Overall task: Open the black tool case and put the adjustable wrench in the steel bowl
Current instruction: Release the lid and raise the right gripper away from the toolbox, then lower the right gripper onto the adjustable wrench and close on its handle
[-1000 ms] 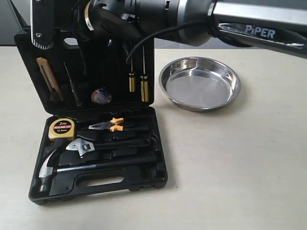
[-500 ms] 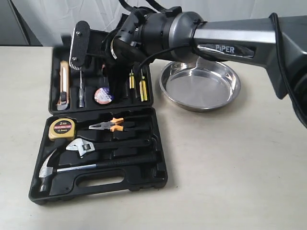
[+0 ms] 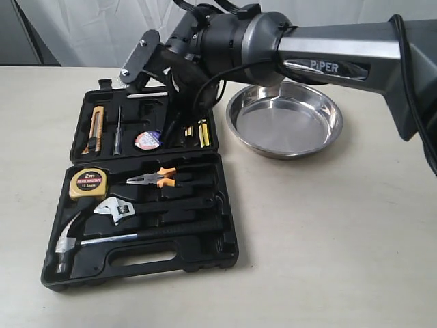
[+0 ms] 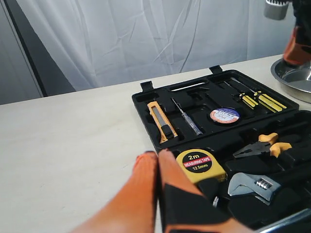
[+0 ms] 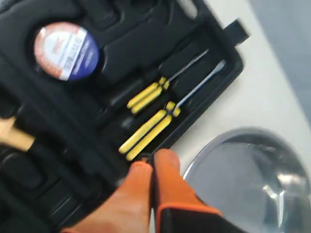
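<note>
Open flat on worktop (image 3: 328, 239): black tool case (image 3: 205, 256). In its recess: adjustable wrench (image 3: 117, 209). Just beside case: steel bowl (image 3: 287, 130). Closed and empty: left gripper (image 4: 157, 158), right gripper (image 5: 151, 158).

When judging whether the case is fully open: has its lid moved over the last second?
Yes. The lid of the black tool case has swung backward from upright down flat onto the table, its top edge dropping level with the steel bowl.

The case (image 3: 205, 254) is matt black moulded plastic. Inside it, the wrench (image 3: 115, 209) has a shiny bare-metal head. Beside the case, the bowl (image 3: 284, 126) is polished, mirror-glossy steel on a smooth matt table (image 3: 341, 239).
</note>
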Motion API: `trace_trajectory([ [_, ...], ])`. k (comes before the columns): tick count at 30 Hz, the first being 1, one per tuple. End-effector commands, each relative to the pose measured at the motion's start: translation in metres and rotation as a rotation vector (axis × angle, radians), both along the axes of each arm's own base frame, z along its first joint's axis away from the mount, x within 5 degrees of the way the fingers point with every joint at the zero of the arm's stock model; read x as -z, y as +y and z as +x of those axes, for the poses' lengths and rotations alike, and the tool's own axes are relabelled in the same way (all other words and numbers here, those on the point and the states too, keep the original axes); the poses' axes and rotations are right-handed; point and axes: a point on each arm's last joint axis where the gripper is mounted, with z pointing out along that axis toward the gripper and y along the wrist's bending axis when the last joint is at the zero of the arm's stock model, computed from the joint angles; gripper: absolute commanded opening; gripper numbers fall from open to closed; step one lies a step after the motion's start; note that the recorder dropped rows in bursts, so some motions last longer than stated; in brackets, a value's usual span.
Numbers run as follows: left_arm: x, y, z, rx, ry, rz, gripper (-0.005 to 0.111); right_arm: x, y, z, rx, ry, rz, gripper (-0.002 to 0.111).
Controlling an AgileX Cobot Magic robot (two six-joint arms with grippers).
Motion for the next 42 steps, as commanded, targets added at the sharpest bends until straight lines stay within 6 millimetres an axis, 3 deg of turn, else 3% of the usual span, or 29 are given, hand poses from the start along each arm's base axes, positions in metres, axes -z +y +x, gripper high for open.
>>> trace_trajectory([
  [1, -0.001, 0.0, 0.0, 0.001, -0.003, -0.005, 0.0, 0.003, 0.004, -0.037, -0.094, 0.311, -0.057, 0.0],
  [5, -0.001, 0.0, 0.0, 0.001, -0.003, -0.005, 0.0, -0.003, 0.029, -0.078, -0.423, 0.546, 0.05, 0.0],
  [8, -0.001, 0.0, 0.0, 0.001, -0.003, -0.005, 0.0, -0.011, 0.045, -0.092, -0.594, 0.564, 0.185, 0.0],
  [11, -0.001, 0.0, 0.0, 0.001, -0.003, -0.005, 0.0, -0.021, 0.063, -0.078, -0.566, 0.381, 0.379, 0.0],
  [14, -0.001, 0.0, 0.0, 0.001, -0.003, -0.005, 0.0, -0.037, 0.074, -0.052, -0.451, 0.069, 0.547, 0.0],
  [18, -0.001, 0.0, 0.0, 0.001, -0.003, -0.005, 0.0, -0.06, 0.067, -0.017, -0.298, -0.283, 0.69, 0.0],
  [20, -0.001, 0.0, 0.0, 0.001, -0.003, -0.005, 0.0, -0.063, 0.057, -0.004, -0.25, -0.319, 0.708, 0.0],
  [26, -0.001, 0.0, 0.0, 0.001, -0.003, -0.005, 0.0, -0.048, 0.0, 0.04, 0.008, -0.066, 0.762, -0.001],
  [30, -0.001, 0.0, 0.0, 0.001, -0.003, -0.005, 0.0, -0.036, -0.032, 0.05, 0.112, 0.131, 0.697, -0.001],
  [35, -0.001, 0.0, 0.0, 0.001, -0.003, -0.005, 0.0, -0.015, -0.052, 0.024, 0.106, 0.478, 0.431, -0.001],
  [39, -0.001, 0.0, 0.0, 0.001, -0.003, -0.005, 0.0, -0.012, -0.043, -0.008, 0.029, 0.72, 0.327, -0.001],
  [42, -0.001, 0.0, 0.0, 0.001, -0.003, -0.005, 0.0, -0.014, -0.025, -0.027, -0.111, 0.763, 0.319, -0.001],
])
